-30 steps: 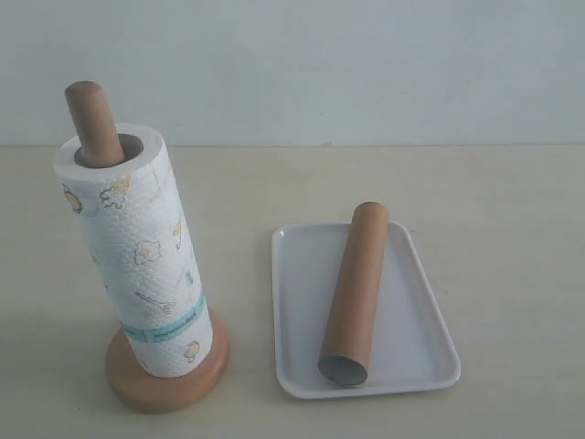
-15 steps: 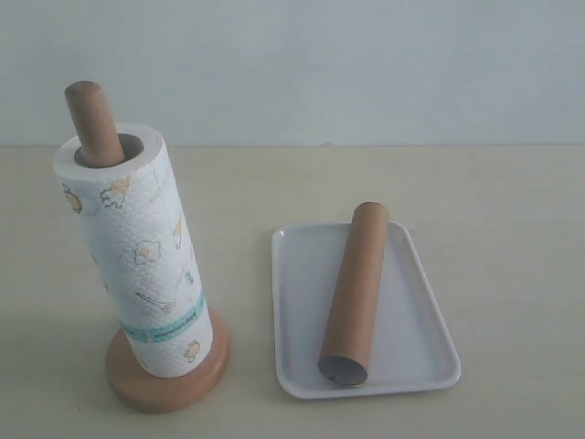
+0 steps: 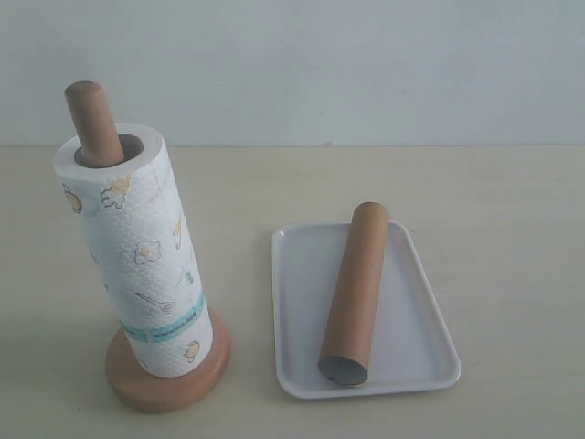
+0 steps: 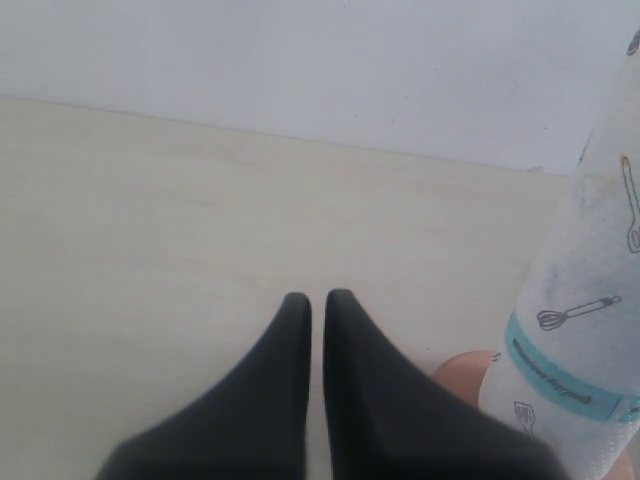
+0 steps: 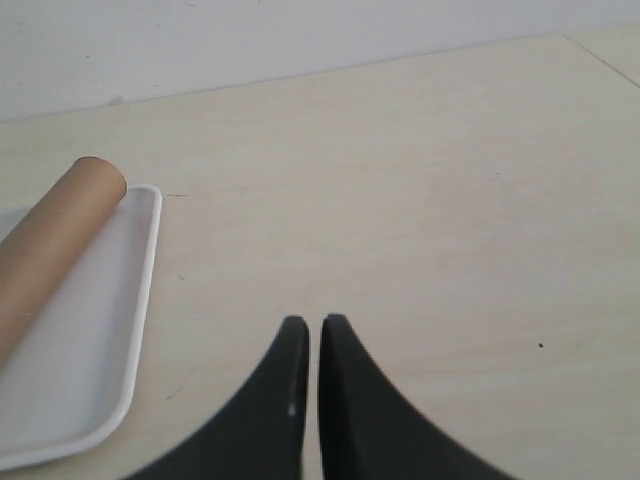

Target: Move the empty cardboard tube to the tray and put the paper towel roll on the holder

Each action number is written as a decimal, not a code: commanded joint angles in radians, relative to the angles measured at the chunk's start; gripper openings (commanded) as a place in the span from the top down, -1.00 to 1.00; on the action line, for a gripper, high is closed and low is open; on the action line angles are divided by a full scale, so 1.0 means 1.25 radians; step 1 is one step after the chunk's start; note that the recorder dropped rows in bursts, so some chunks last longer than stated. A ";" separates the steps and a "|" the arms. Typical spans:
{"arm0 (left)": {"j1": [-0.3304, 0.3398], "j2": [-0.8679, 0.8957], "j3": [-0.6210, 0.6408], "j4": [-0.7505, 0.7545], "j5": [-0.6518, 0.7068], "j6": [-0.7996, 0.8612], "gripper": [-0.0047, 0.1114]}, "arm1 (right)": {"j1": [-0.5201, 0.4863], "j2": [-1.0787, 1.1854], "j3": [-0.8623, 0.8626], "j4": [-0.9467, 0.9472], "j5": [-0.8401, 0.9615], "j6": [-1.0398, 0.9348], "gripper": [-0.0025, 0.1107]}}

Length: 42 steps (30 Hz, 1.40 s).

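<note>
No shift: brown cardboard tube (image 3: 355, 288) across white tray (image 3: 297, 311)

Brown tube (image 3: 355, 293), white tray (image 3: 416, 343)

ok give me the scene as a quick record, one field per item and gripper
holder: upright on the table
paper towel roll: sits over the holder's post, post top showing above it
tray: flat on the table, right of holder
empty cardboard tube: lying lengthwise on the tray
left gripper: shut, empty
right gripper: shut, empty
</note>
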<state>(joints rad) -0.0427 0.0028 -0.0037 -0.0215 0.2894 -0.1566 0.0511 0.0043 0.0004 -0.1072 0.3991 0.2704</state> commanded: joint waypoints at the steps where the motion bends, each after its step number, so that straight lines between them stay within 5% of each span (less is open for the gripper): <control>1: 0.002 -0.002 0.003 0.003 -0.004 0.001 0.85 | -0.023 -0.003 0.000 -0.007 -0.004 -0.005 0.89; 42: 0.002 -0.002 0.003 0.003 -0.004 0.001 0.85 | -0.037 -0.003 0.000 -0.007 -0.004 -0.007 0.89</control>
<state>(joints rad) -0.0427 0.0028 -0.0037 -0.0215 0.2894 -0.1566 0.0111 0.0043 0.0004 -0.1072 0.3991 0.2667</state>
